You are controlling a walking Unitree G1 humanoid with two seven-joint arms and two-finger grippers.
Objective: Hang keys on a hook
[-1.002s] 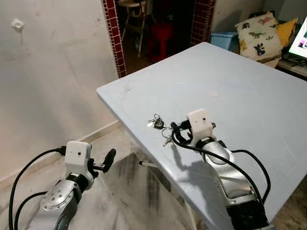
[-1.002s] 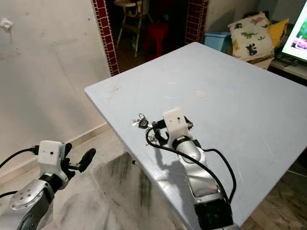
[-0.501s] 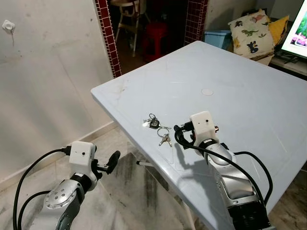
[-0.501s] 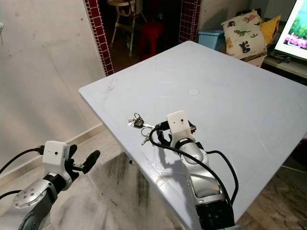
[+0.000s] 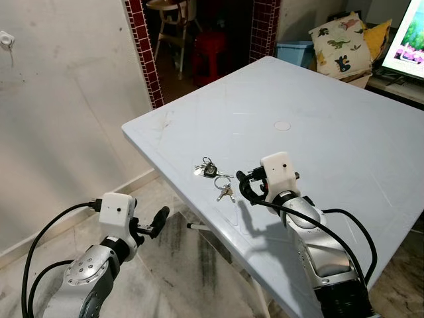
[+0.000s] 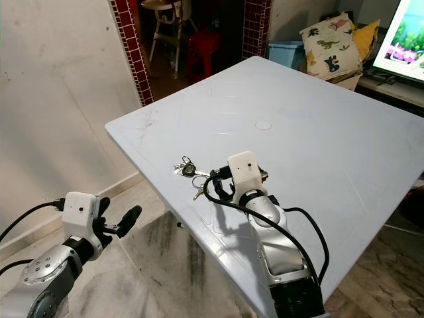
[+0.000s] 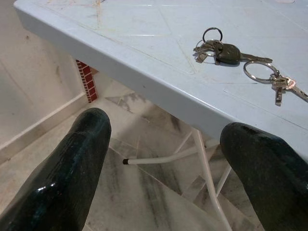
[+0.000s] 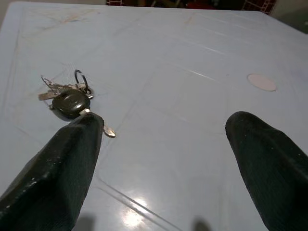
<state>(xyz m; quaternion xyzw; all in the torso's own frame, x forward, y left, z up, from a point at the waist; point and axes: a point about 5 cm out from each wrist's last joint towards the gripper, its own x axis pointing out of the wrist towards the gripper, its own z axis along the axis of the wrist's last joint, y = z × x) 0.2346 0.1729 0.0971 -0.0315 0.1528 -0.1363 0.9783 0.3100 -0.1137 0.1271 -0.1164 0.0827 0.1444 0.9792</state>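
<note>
– head view: where are the keys [image 5: 215, 177]?

– on the near-left part of the pale blue table [image 5: 344, 132], just left of my right gripper [image 5: 244, 183]. nothing is picked up yet. a white wall hook [image 5: 6, 40] sits far left.

– left wrist view?

– my left gripper [image 7: 163, 159] hangs out past the table edge, fingers wide apart, empty.

– right wrist view?

– fingers spread, keys [image 8: 72, 98] beyond one fingertip. next, i judge, i shift left over them and close.
</note>
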